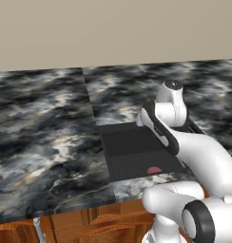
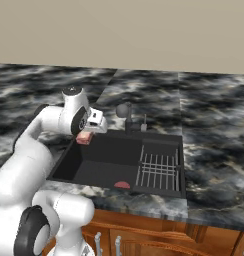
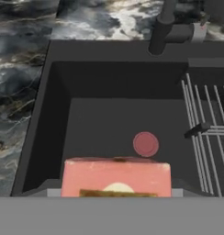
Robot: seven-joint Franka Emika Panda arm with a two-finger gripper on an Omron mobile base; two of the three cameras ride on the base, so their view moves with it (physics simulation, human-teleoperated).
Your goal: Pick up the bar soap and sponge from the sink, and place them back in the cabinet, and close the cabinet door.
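Observation:
My gripper (image 2: 86,133) is shut on the bar soap (image 2: 84,138), a pinkish-red block held just above the back left corner of the black sink (image 2: 114,149). In the hand view the bar soap (image 3: 116,176) sits at the bottom, between the fingers, above the sink floor (image 3: 109,114). From the left base camera my own arm covers the hand over the sink (image 1: 132,152). The sponge is out of view; the cabinet and the cabinet door are in view below the counter.
A small red rounded piece (image 2: 122,184) (image 3: 145,143) (image 1: 154,169) lies on the sink floor near the front. A grey wire rack (image 2: 159,167) (image 3: 210,133) occupies the sink's right side. The dark faucet (image 2: 125,112) (image 3: 162,27) stands behind. Marbled counter (image 1: 42,123) surrounds the sink.

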